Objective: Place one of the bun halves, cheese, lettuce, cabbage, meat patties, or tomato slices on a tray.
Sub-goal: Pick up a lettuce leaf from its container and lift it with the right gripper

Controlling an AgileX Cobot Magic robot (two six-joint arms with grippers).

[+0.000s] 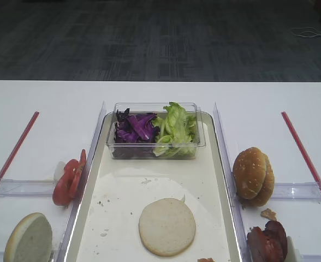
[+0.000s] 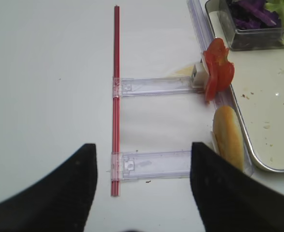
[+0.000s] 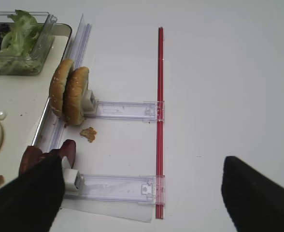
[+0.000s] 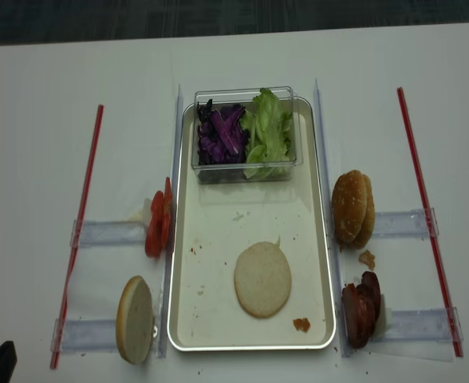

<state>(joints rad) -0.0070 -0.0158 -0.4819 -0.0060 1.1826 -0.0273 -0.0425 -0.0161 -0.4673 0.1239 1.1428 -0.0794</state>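
tray (image 4: 185, 239): sitting mid-table, long side running away from the robot; cream floor w/ crumbs, shiny rim.
bun half on tray (image 4: 262, 279): lying flat, pale cut face up, on the tray's near half, slightly right of its centre.
clear box (image 4: 246, 134): standing on the tray's far end, holding cabbage (image 4: 221, 134) on the left side and lettuce (image 4: 269, 132) on the right side.
tomato slices (image 4: 158, 226): standing on edge just outside the tray's left rim, about mid-length.
left bun half (image 4: 135, 319): standing on edge outside the tray's near-left corner, pale face showing.
sesame bun halves (image 4: 352, 207): two domes standing on edge just outside the tray's right rim, pressed together.
meat patties (image 4: 360, 309): standing on edge outside the tray's near-right corner.
right gripper (image 3: 142, 193): fingers (image 3: 31, 200) spreading fully wide, gripping nothing; hanging over bare table right of the tray. Left-hand finger is overlapping the patties' near edge in wrist view, contact can't tell; sesame buns are lying well beyond the fingertips.
left gripper (image 2: 142, 188): fingers (image 2: 60, 193) standing wide apart, nothing btwn them; hanging over table left of the tray. Left bun half is sitting just beside the tray-side finger; tomato slices lying farther ahead.
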